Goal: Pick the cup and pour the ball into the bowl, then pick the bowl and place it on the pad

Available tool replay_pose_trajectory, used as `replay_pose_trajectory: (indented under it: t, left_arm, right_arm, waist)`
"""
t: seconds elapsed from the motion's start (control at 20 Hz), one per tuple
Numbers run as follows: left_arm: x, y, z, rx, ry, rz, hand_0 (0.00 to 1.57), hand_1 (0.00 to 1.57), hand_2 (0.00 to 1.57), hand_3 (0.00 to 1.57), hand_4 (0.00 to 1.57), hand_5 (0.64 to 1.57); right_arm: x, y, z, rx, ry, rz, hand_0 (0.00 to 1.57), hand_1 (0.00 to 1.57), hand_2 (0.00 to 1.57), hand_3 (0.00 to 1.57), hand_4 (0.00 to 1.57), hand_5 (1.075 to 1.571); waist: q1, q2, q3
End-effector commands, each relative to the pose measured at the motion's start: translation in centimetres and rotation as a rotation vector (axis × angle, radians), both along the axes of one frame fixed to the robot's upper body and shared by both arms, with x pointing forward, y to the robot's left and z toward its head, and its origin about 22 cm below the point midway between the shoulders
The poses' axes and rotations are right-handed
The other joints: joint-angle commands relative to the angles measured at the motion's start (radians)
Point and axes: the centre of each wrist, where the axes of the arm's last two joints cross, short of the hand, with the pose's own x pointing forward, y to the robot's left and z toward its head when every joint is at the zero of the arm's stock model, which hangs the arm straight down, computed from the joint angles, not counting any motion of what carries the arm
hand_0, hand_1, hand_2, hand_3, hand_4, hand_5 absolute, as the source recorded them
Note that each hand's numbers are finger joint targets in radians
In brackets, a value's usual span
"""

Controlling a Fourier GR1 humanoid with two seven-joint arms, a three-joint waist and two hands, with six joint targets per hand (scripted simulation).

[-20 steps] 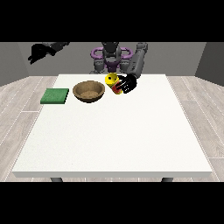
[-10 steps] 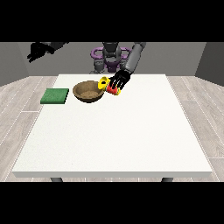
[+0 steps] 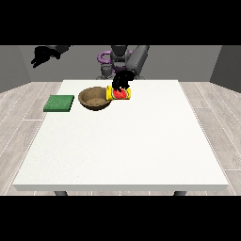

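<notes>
The yellow cup (image 3: 120,93) with a red band lies tipped on its side, its mouth turned towards the brown bowl (image 3: 95,98) and right at the bowl's rim. The hand at the view's right (image 3: 122,80) is curled round the cup from above and holds it just over the table. No ball shows in this view. The green pad (image 3: 59,103) lies flat on the table, left of the bowl. The hand at the view's left (image 3: 41,55) is raised high, off beyond the table's far left corner, holding nothing.
The white table (image 3: 127,141) stretches wide towards the camera in front of the bowl and cup. The robot's torso (image 3: 120,59) stands behind the far edge.
The hand at the view's right has lifted the cup, carried it left to the bowl and tipped it from upright to lying sideways. The other hand stayed raised.
</notes>
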Motion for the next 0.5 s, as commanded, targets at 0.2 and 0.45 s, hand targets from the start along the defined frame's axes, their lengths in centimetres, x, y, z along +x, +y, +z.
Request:
replay_pose_trajectory:
  t: [0.2, 0.45]
  left_arm:
    - [-2.2, -2.1, -2.9, 0.333, -0.008, -0.021, 1.51, 1.51, 1.57, 1.57, 1.45, 1.24]
    - [-1.2, -4.2, 0.2, 0.508, -0.078, 0.005, 1.53, 1.53, 1.57, 1.57, 1.51, 1.171]
  right_arm:
    - [2.3, 3.7, 0.9, -0.004, -0.016, 0.073, 0.0, 0.0, 0.35, 0.62, 0.57, 1.566]
    - [1.7, 2.0, -0.6, 0.007, -0.005, 0.082, 0.0, 0.0, 0.35, 0.65, 0.58, 1.565]
  waist:
    - [-0.077, 0.02, -0.0013]
    - [-0.076, 0.01, -0.0017]
